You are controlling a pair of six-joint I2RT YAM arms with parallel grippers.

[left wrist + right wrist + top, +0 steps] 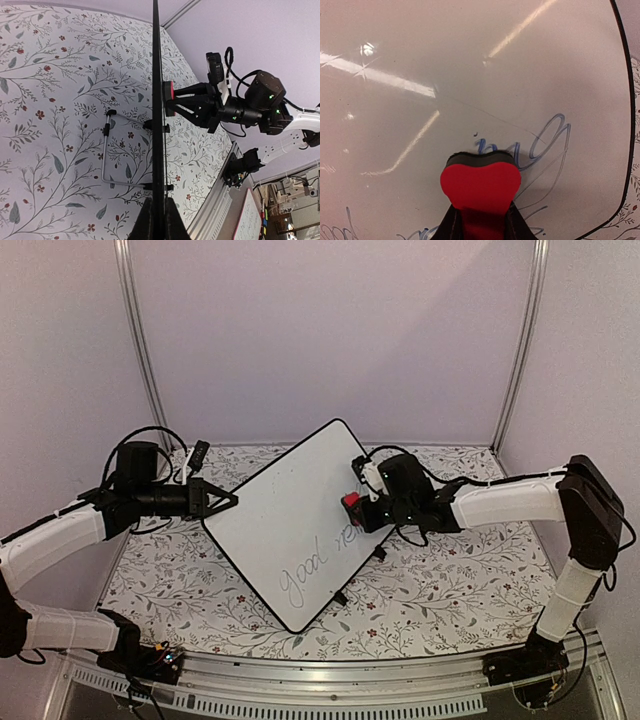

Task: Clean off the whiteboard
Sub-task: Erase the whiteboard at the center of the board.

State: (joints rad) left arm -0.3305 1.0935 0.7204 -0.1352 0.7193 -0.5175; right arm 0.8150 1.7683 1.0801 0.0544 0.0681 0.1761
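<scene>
The right pincer (480, 227) is clamped narrowly on a red eraser (480, 182) pressed against the whiteboard (470, 65).
Grey-blue handwriting (540, 145) lies just beyond the eraser's dark felt edge and to its side. Across the board from it, the left pincer (232, 500) is closed tight on the black-framed opposite edge. The board sits slanted over the floral worktop (450, 590).
</scene>
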